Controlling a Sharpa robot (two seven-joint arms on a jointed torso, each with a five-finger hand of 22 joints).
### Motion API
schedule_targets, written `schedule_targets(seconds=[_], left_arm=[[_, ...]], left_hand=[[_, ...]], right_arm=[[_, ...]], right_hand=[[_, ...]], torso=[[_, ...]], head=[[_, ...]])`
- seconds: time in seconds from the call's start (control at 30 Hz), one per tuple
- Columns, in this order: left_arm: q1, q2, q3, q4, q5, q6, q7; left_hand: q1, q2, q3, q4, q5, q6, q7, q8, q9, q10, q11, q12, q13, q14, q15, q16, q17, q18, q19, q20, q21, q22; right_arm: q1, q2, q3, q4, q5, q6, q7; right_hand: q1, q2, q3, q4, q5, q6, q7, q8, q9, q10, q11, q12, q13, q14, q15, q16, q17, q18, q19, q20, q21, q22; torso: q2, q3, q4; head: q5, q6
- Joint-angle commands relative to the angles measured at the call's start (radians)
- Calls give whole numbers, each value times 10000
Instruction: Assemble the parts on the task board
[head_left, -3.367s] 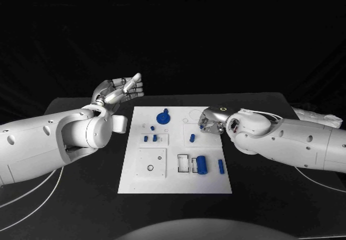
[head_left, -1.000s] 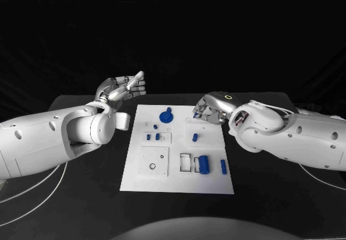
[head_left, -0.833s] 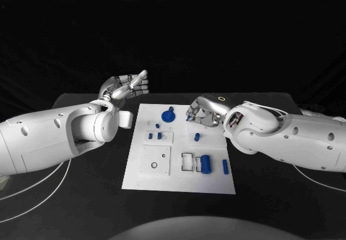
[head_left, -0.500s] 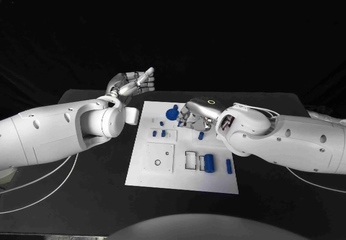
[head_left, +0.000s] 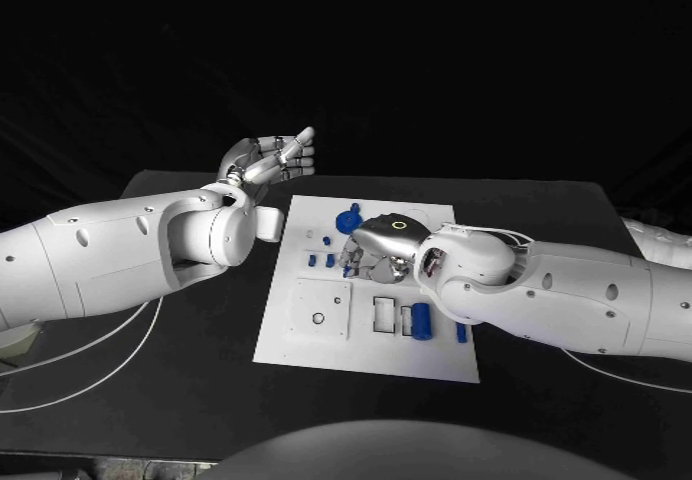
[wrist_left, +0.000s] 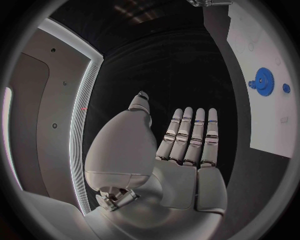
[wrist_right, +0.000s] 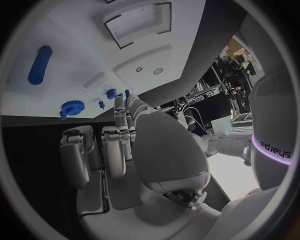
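The white task board (head_left: 329, 345) lies in the middle of the black table. My right hand (head_left: 378, 250) hovers low over the board's middle, and its fingertips seem to pinch a small blue part (head_left: 346, 268) (wrist_right: 127, 94) beside two short blue pegs (head_left: 319, 260). The blue gear (head_left: 349, 220) (wrist_right: 72, 107) (wrist_left: 262, 83) stands at the board's far end. A blue cylinder (head_left: 421, 320) (wrist_right: 39, 65) and a thin blue bar (head_left: 462, 332) lie near the board's right side. My left hand (head_left: 274, 155) (wrist_left: 178, 150) is raised past the board's far left corner, fingers straight, holding nothing.
A square recessed plate (head_left: 316, 308) with a small ring sits on the board's near left, and a rectangular slot (head_left: 385, 313) lies beside the cylinder. White cables (head_left: 87, 345) trail over the table's left side. My right forearm (head_left: 577, 300) covers the table right of the board.
My right hand has travelled from the board's far right edge leftward to the small pegs, carrying the blue part. The left hand stays raised and open. The camera has shifted.
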Motion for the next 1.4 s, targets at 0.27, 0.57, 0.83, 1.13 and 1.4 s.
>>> schedule_targets(seconds=[0.27, 0.57, 0.83, 1.13, 1.4], left_arm=[[-2, -49, 9, 65, 22, 101, 87], [-2, -76, 9, 97, 22, 105, 84], [-2, -90, 9, 111, 22, 128, 92], [-2, -82, 9, 108, 22, 142, 96], [-2, -79, 9, 105, 22, 149, 94]], left_hand=[[-15, 132, 69, -25, 28, -56, 160, 38, -3, -67, -19, 40, -4, -62, 1, 45, -28, 3, 88, -4, -51, -27], [-15, 132, 69, -25, 28, -56, 160, 38, -3, -67, -19, 40, -4, -62, 1, 45, -28, 3, 88, -4, -51, -27], [-30, 182, 84, -26, 22, -74, 164, 49, -6, -86, -15, 59, -5, -79, 5, 70, -76, -1, 90, -4, -57, -69], [-30, 182, 84, -26, 22, -74, 164, 49, -6, -86, -15, 59, -5, -79, 5, 70, -76, -1, 90, -4, -57, -69], [-35, 192, 86, -26, 21, -81, 165, 52, -7, -93, -14, 65, -5, -86, 6, 78, -91, -3, 90, -4, -59, -83]], right_arm=[[-271, 240, 4, -172, -383, 497, 232], [-368, 370, 4, -231, -388, 557, 255], [-405, 441, 3, -253, -388, 610, 252], [-428, 578, -5, -325, -383, 716, 265], [-480, 641, -12, -430, -453, 810, 278]], right_hand=[[55, -24, 58, 0, 42, 31, 31, -32, 4, 4, 33, -40, -9, 1062, 66, 42, 2633, -68, 1047, 13, 45, 2627], [57, -23, 62, -2, 43, 27, 36, -37, 3, 0, 37, -44, -9, 1062, 71, 42, 2633, -68, 1047, 16, 45, 2627], [57, -23, 67, -1, 43, 18, 46, -47, 0, -7, 45, -50, -8, 1062, 80, 42, 2633, -68, 1047, 23, 45, 2627], [55, -22, 68, 0, 43, 15, 48, -50, 0, -10, 48, -52, -8, 1062, 83, 42, 2633, -68, 1047, 26, 45, 2627], [55, -21, 70, 0, 43, 12, 49, -53, -1, -11, 49, -53, -8, 1062, 86, 42, 2633, -68, 1047, 28, 45, 2627]], torso=[[8, 10, -3], [-6, 0, -13], [-1, 10, 0], [0, 6, -3], [-5, 8, -9]], head=[[28, -42], [42, -87], [-6, -32], [-30, -20], [-57, -19]])
